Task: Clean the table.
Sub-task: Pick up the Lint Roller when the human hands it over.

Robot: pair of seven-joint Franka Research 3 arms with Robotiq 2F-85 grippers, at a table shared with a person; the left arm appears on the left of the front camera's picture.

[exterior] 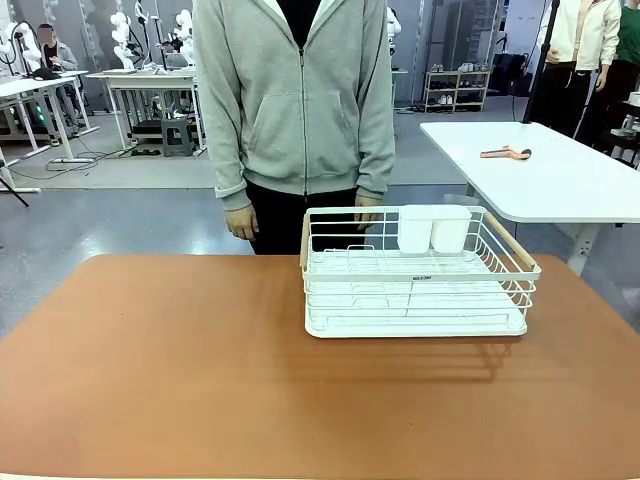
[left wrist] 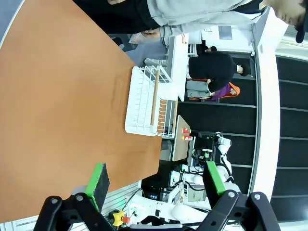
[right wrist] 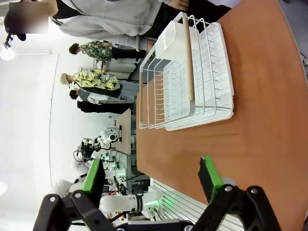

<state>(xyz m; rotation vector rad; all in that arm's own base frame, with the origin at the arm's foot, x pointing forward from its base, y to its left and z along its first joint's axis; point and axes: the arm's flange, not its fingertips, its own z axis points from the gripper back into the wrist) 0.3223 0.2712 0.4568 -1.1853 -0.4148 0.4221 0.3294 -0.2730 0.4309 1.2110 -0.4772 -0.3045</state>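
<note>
Left tool [left wrist: 156,179] and right tool [right wrist: 150,174] gape empty; white rack [exterior: 415,327] sits on the table [exterior: 150,370]

Table [exterior: 180,370]: wide, smooth matte reddish-brown top, rounded far corners. A white wire rack [exterior: 415,275] stands on it, right of centre, near the far edge.

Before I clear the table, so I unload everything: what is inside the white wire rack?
Inside the rack, a white two-part holder stands at the far side; the rest looks bare. The holder's inside is hidden by its walls.
</note>
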